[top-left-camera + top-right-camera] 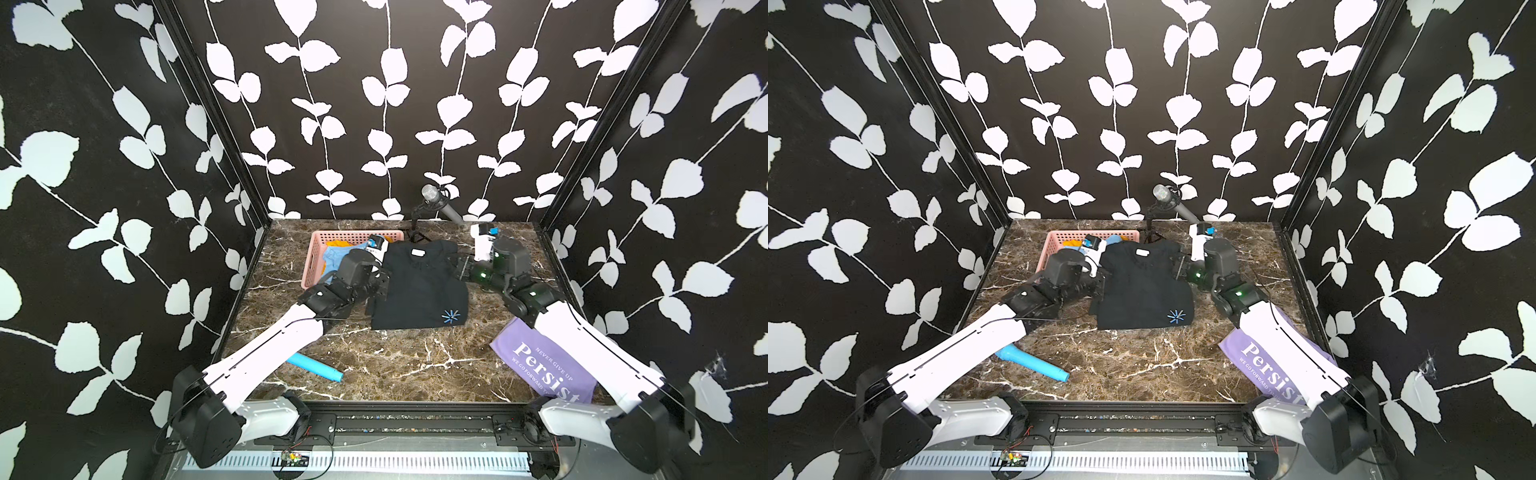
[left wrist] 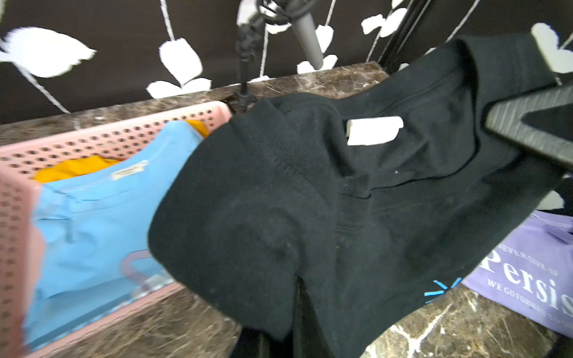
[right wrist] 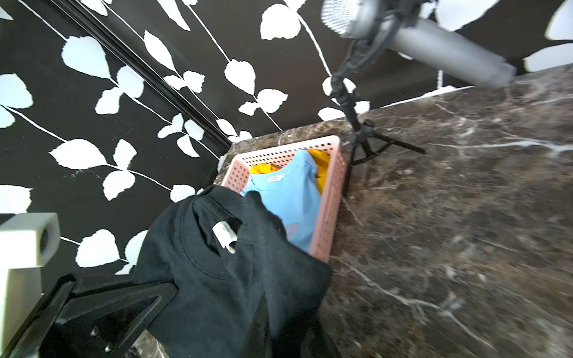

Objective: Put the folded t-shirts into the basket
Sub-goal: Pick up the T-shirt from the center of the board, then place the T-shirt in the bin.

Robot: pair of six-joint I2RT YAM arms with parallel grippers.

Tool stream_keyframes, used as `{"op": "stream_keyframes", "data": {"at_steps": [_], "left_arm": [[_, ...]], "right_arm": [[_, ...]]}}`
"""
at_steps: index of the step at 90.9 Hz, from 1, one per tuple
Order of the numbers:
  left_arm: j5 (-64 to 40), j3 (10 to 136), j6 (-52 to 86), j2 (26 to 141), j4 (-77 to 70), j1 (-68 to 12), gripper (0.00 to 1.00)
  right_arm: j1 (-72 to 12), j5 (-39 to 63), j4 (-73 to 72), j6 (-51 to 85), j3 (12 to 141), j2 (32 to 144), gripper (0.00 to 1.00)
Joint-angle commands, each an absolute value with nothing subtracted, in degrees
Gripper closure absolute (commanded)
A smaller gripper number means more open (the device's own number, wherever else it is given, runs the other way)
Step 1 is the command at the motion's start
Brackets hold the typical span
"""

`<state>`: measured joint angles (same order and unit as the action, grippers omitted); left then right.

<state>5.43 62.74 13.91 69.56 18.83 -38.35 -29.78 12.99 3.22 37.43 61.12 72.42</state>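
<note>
1. The left fingers (image 3: 117, 291) are clenched on the black shirt (image 1: 419, 282), gripping the edge nearest the basket (image 1: 316, 257), where the cloth bunches around them.
2. The right fingers (image 2: 514, 139) are pinched tight on that shirt too, at the edge farthest from the basket and near the collar end.
3. The black shirt is stretched between the two grips, just beside the basket. In the wrist views its nearer edge overlaps the basket's rim.
4. The fingertips on both sides are buried in dark cloth. Whether the shirt's starburst end touches the surface (image 1: 395, 361) cannot be told.
5. Inside the basket, the light blue shirt (image 2: 93, 223) lies on the yellow shirt (image 2: 71, 167), which shows only at the basket's far end.
6. The lavender shirt (image 1: 540, 361) lies flat, well apart from the basket. It is partly under the right arm, so its text is cut off.
7. The black shirt's long axis runs alongside the basket's short side. Its collar and white label point toward the basket's far end.
</note>
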Motion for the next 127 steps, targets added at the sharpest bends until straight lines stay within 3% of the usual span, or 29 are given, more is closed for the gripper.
{"op": "stream_keyframes", "data": {"at_steps": [1, 29, 61, 89, 127], "left_arm": [[5.99, 65.74, 10.84, 66.93, 24.63, -34.25, 1.0], [5.04, 69.48, 8.21, 67.46, 28.1, -20.35, 1.0], [2.6, 74.26, 8.2, 77.92, 25.3, -9.48, 1.0], [0.62, 81.67, 6.79, 91.0, 24.76, -6.34, 1.0], [-0.11, 87.93, 5.18, 102.53, 25.36, -5.63, 1.0]], "right_arm": [[-33.37, 9.34, -4.02, 40.26, 65.22, 75.91, 1.0], [-41.66, 1.02, -5.79, 41.32, 78.18, 89.96, 1.0], [-43.18, -5.21, -9.01, 43.71, 92.24, 107.87, 1.0], [-42.41, -7.32, -5.41, 39.86, 104.62, 120.05, 1.0], [-38.98, -2.5, 5.38, 37.61, 119.01, 131.52, 1.0]]}}
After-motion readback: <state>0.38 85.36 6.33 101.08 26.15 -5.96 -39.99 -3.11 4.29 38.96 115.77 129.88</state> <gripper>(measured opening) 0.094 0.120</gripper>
